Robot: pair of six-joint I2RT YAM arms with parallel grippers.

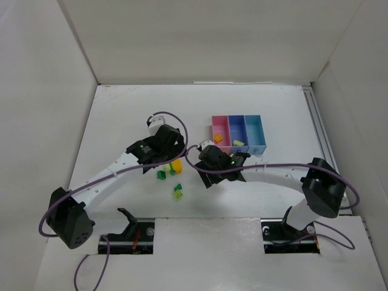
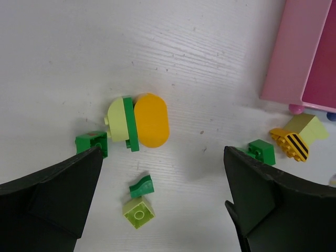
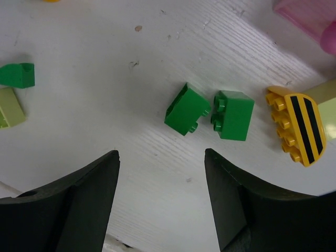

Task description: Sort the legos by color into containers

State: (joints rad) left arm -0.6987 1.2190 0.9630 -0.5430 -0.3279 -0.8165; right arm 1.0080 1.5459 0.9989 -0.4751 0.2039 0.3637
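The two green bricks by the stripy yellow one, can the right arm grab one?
Probably yes. Both green bricks lie just ahead of the right arm's open fingers, with nothing on top of them. The striped yellow brick sits close beside one, so it might get nudged.

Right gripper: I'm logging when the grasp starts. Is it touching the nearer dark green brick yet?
Apart. In the right wrist view, bare white table separates the open right gripper from the nearer dark green brick.
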